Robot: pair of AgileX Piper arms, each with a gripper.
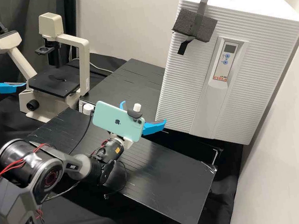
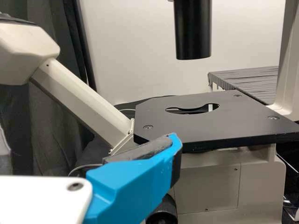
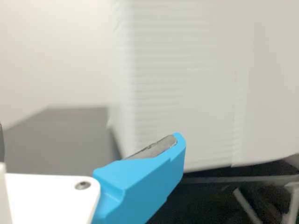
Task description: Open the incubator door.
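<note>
The white ribbed incubator stands at the right in the high view, its door shut, with a control panel on its front. Near its lower left edge, my right gripper is open, its blue fingers apart and holding nothing. In the right wrist view my right gripper has the incubator's ribbed front beyond it; whether they touch I cannot tell. My left gripper stands open beside the microscope, far from the incubator; in the left wrist view, one blue finger of the left gripper shows before the stage.
The cream microscope with its black stage stands at the back left. Black bench boards run below the right arm. A black foam piece is taped on the incubator's upper corner. Loose cables hang around the right arm.
</note>
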